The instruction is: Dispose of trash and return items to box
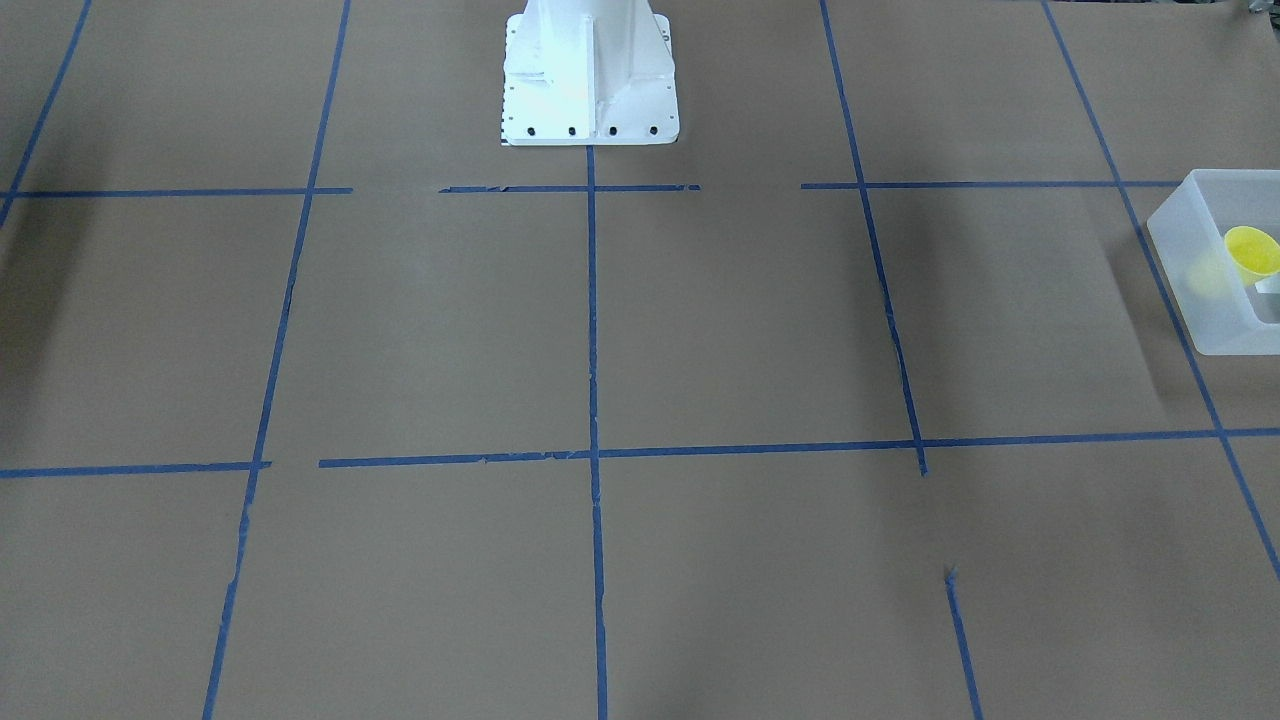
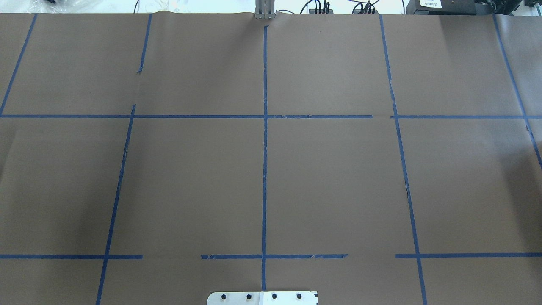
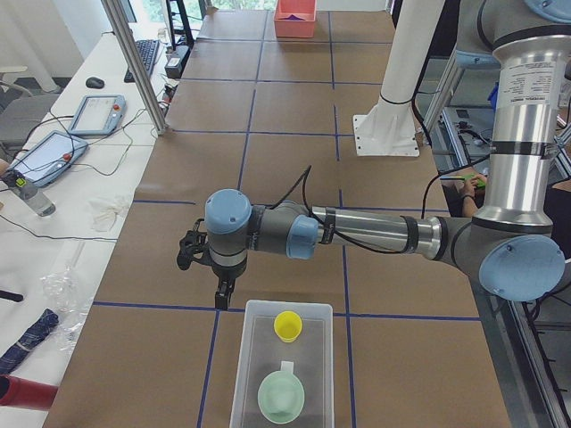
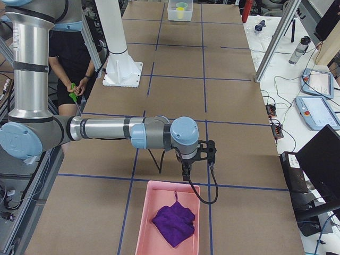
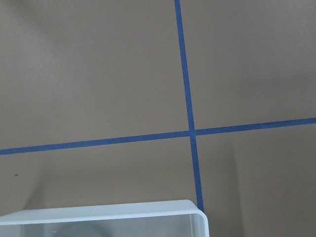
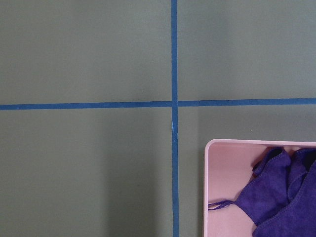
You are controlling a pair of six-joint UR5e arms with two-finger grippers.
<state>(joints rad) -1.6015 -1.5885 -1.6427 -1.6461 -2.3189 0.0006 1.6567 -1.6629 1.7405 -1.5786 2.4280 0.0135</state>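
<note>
The frosted-white box (image 3: 254,357) stands at the table's left end. The yellow cup (image 3: 287,325) and the mint-green bowl (image 3: 281,395) sit inside it. The box (image 1: 1205,290) with the cup (image 1: 1252,250) also shows at the right edge of the front-facing view. The bowl is cut off there. My left gripper (image 3: 220,299) hangs just beyond the box's far-left corner, above the table. Its wrist view shows the box's rim (image 5: 103,212) below. My right gripper (image 4: 185,174) hangs just beyond the pink tray's edge. I cannot tell whether either gripper is open or shut.
A pink tray (image 4: 146,212) holding a crumpled purple cloth (image 4: 174,223) stands at the table's right end. It also shows in the right wrist view (image 6: 210,187). The white robot base (image 1: 590,75) stands mid-table. A person (image 4: 71,64) stands behind the right arm.
</note>
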